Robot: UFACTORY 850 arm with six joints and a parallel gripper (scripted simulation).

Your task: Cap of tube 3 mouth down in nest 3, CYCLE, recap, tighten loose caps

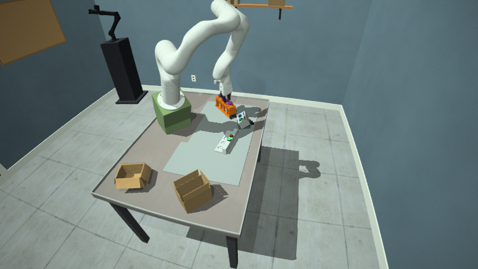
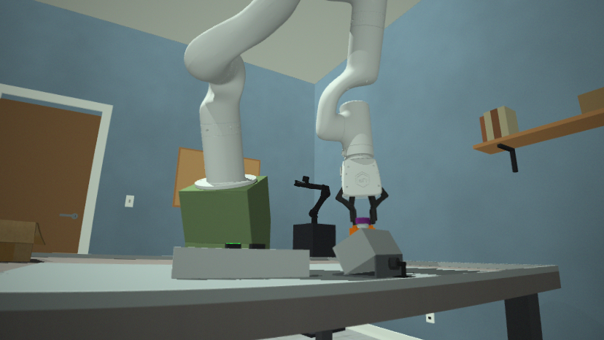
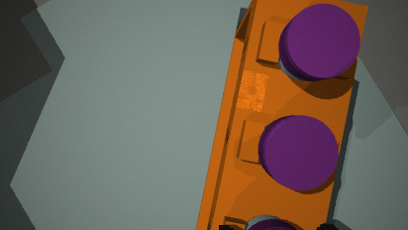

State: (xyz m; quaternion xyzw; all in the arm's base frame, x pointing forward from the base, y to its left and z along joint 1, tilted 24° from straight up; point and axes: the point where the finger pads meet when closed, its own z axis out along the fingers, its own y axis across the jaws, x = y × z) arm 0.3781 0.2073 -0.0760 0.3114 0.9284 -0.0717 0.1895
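Observation:
The orange decapping station (image 1: 230,111) (image 3: 253,91) holds purple-capped tubes. My gripper (image 1: 226,98) (image 2: 362,222) (image 3: 275,228) is open around what looks like tube 3's cap (image 3: 272,226), with a small gap on each side. That cap sits on its tube, cut off by the wrist view's bottom edge. Two more caps (image 3: 299,153) (image 3: 322,42) sit on their tubes; the last (image 1: 230,103) is on the near end. The white cap tray (image 1: 224,150) (image 2: 241,263) shows no purple cap; part is hidden. Its green lamp (image 1: 229,139) (image 2: 233,244) is lit, the amber lamp (image 1: 231,135) dark.
The grey housing (image 1: 244,123) (image 2: 359,249) with the blue key (image 1: 239,115) and green key (image 1: 240,119) stands beside the station's near end. Two open cardboard boxes (image 1: 131,183) (image 1: 197,199) stand on the table's front part. The green arm base (image 1: 177,118) is at the left.

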